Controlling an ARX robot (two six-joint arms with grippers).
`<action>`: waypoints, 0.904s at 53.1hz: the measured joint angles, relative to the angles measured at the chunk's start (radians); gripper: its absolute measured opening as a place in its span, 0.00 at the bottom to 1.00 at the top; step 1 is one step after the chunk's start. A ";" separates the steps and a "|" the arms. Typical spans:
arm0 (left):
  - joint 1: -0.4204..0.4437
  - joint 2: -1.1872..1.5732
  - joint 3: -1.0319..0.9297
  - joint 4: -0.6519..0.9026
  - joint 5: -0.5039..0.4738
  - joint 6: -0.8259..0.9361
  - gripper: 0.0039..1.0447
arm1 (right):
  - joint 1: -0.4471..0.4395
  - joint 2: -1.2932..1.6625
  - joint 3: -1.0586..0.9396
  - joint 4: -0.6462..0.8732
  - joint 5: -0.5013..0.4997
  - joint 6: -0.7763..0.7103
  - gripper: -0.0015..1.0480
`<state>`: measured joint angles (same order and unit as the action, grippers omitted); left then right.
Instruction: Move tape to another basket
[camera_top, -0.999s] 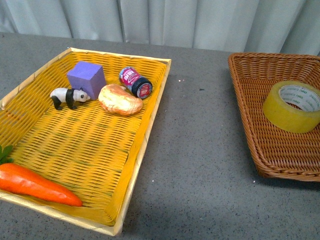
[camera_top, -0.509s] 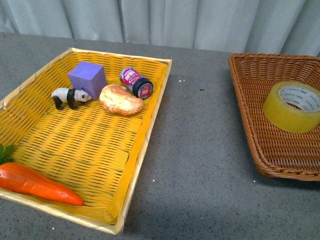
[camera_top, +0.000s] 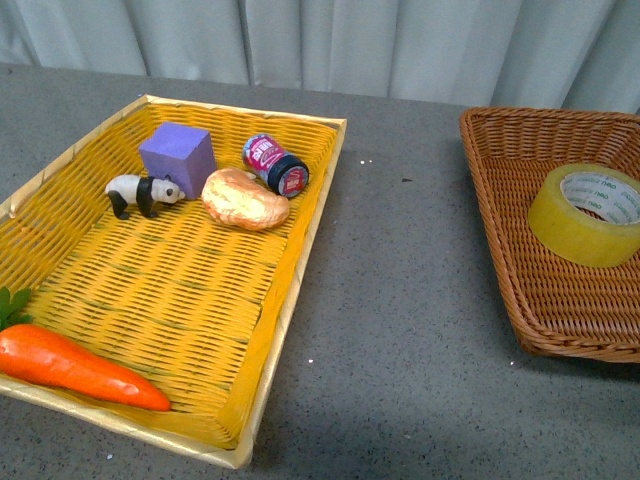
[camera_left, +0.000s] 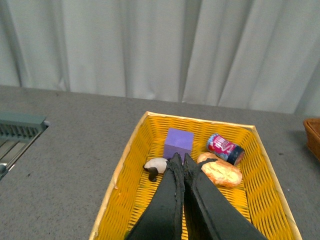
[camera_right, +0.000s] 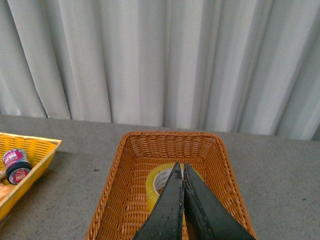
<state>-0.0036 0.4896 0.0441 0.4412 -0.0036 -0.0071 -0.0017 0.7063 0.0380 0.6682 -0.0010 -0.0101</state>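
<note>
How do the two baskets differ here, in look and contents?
The brown wicker basket is round-reed weave with sloped sides; the yellow tray is flat-strip weave. The basket holds only the tape; the tray holds five items, including a carrot. Both are rectangular, on the grey table.

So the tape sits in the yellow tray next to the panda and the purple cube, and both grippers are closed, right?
Not quite. The tape lies alone in the brown basket, as the front view shows. The panda and the purple cube are in the yellow tray. The left gripper and right gripper are indeed closed.
</note>
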 joint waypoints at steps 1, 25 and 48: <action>0.000 -0.009 -0.002 -0.006 0.000 0.000 0.03 | 0.000 -0.003 -0.009 0.011 0.000 0.000 0.01; 0.002 -0.192 -0.024 -0.140 0.003 0.000 0.03 | 0.000 -0.278 -0.034 -0.242 0.000 0.000 0.01; 0.002 -0.327 -0.024 -0.274 0.003 0.000 0.03 | 0.000 -0.459 -0.034 -0.417 0.000 0.000 0.01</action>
<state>-0.0021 0.1631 0.0204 0.1669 -0.0002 -0.0071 -0.0013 0.2470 0.0044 0.2512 -0.0010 -0.0101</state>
